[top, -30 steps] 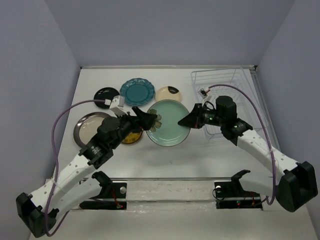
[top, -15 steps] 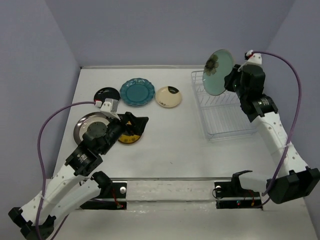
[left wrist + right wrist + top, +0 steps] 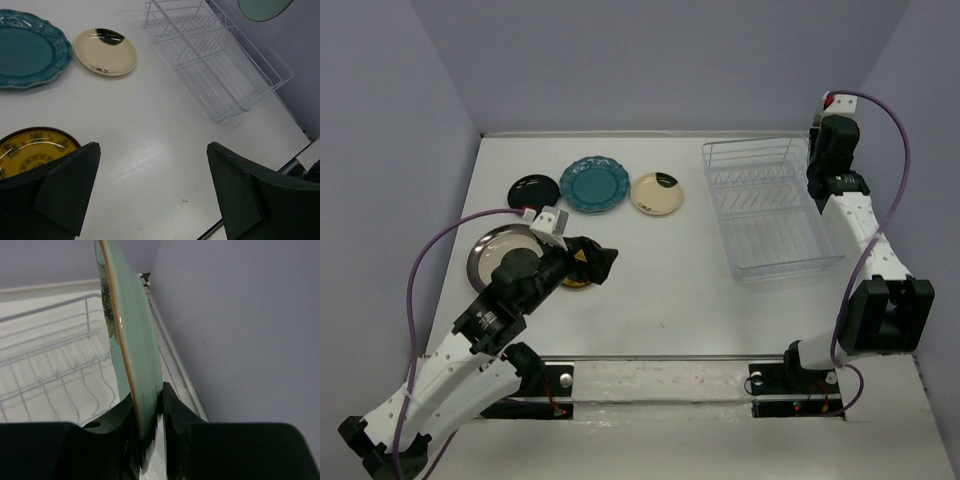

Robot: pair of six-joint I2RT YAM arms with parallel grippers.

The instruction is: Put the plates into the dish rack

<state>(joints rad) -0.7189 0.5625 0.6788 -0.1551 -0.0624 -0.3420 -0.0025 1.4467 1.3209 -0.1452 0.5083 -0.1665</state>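
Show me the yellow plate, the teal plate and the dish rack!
yellow patterned plate point(image 3: 35, 151), left wrist view, its patterned face.
scalloped teal plate point(image 3: 27, 50), left wrist view, its flat middle.
dish rack point(image 3: 775, 235), top view, wire floor.

Six round plates point(image 3: 593, 185) point(image 3: 657, 193) point(image 3: 533, 188) point(image 3: 490, 250) point(image 3: 30, 152) point(image 3: 137, 375), one white wire dish rack point(image 3: 760, 190), two robot arms point(image 3: 470, 340) point(image 3: 865, 225)
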